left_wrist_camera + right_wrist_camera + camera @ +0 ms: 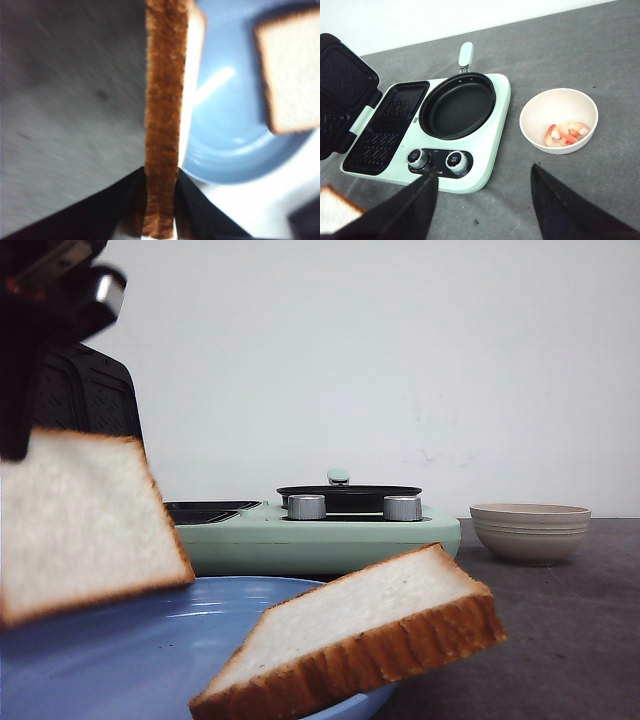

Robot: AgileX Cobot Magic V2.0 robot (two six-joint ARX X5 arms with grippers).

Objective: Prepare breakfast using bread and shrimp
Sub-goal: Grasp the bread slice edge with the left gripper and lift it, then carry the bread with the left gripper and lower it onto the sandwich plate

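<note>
My left gripper [160, 200] is shut on a slice of bread [165, 110] and holds it by its brown crust edge above the blue plate [235, 150]. In the front view that slice [80, 530] hangs at the left, tilted, above the plate [130, 660]. The second slice [370, 635] leans on the plate's rim; it also shows in the left wrist view [292, 70]. The shrimp [566, 134] lie in the beige bowl [559, 120]. My right gripper [482, 195] is open and empty above the table, in front of the green cooker [490, 150].
The mint-green cooker [320, 535] holds a black round pan [457, 105] and an open grill plate [385, 125] with its lid [340, 95] raised. Two knobs [435, 159] face front. The bowl [530, 530] stands right of the cooker. A bread corner [335, 215] shows at the right wrist view's edge.
</note>
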